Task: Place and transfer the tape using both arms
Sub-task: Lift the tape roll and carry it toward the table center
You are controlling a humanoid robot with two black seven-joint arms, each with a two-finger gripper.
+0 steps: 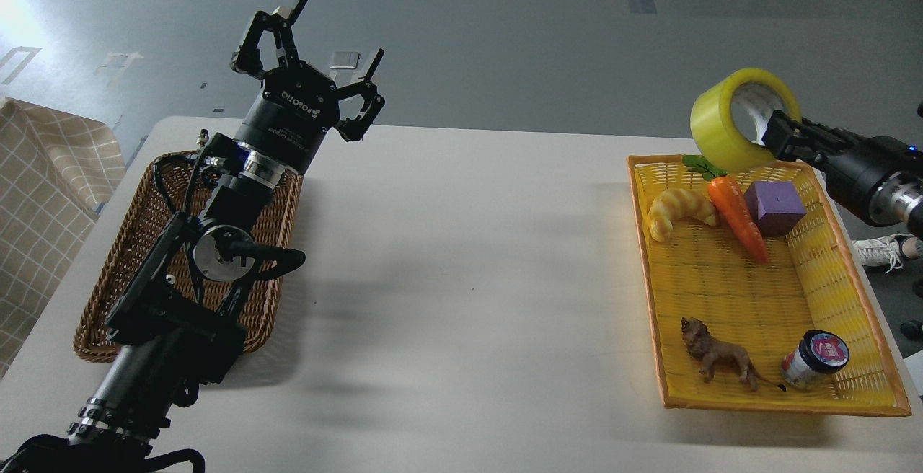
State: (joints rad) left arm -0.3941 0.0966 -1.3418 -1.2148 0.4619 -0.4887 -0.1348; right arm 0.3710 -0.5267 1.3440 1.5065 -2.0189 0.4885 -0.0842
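The yellow tape roll (725, 127) with a pale printed core hangs in the air above the far end of the yellow basket (851, 293). My right gripper (775, 132) comes in from the right and is shut on the roll's rim, one finger inside the core. My left gripper (328, 40) is open and empty, raised above the table's far left, beyond the far right corner of the brown wicker basket (137, 242).
In the yellow basket lie a croissant toy (678, 210), a carrot (735, 215), a purple cube (774, 206), a lion figure (721, 357) and a small jar (815, 357). The white table (469, 278) spreads between the two baskets.
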